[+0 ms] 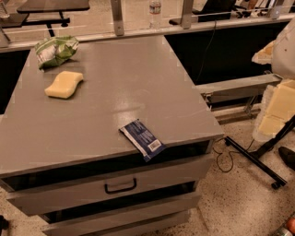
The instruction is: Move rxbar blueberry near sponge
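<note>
The rxbar blueberry, a flat dark blue wrapper with a white barcode patch, lies at the front edge of the grey table top, with its near end sticking out over the edge. The sponge, a pale yellow block, lies at the far left of the top, well apart from the bar. My gripper shows as a white and yellowish shape at the right edge of the camera view, off the table and to the right of the bar, touching neither thing.
A green-and-white snack bag lies just behind the sponge at the back left corner. Drawers with a black handle are below the top. A water bottle stands behind the table. A black stand leg crosses the floor at right.
</note>
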You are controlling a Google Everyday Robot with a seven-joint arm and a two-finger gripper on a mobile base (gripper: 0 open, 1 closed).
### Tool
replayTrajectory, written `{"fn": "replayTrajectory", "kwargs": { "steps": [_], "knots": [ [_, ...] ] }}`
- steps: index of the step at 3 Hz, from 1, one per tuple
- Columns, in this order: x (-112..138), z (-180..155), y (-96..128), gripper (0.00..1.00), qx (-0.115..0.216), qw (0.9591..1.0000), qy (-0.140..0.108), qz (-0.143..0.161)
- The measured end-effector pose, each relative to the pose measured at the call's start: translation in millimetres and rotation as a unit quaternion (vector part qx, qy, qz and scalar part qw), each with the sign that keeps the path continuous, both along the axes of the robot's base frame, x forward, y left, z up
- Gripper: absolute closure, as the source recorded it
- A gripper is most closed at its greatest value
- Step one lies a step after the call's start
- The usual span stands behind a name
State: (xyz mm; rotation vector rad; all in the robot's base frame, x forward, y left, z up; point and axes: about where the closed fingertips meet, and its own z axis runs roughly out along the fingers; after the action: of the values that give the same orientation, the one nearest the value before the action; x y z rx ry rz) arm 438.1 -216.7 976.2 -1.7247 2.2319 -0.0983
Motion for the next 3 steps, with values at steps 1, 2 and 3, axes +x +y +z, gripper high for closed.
{"fn": "replayTrajectory", "kwargs": {
  "steps": [1, 2, 3],
  "knots": [
    [0.0, 0.0, 0.0, 0.0, 0.0, 1.0, 0.0, 0.0],
    [35.5, -31.9, 39.2, 0.0, 0.043, 0.9984, 0.02, 0.033],
    [65.6, -66.5, 76.9, 0.0, 0.07, 0.9956, 0.043, 0.044]
  ]
}}
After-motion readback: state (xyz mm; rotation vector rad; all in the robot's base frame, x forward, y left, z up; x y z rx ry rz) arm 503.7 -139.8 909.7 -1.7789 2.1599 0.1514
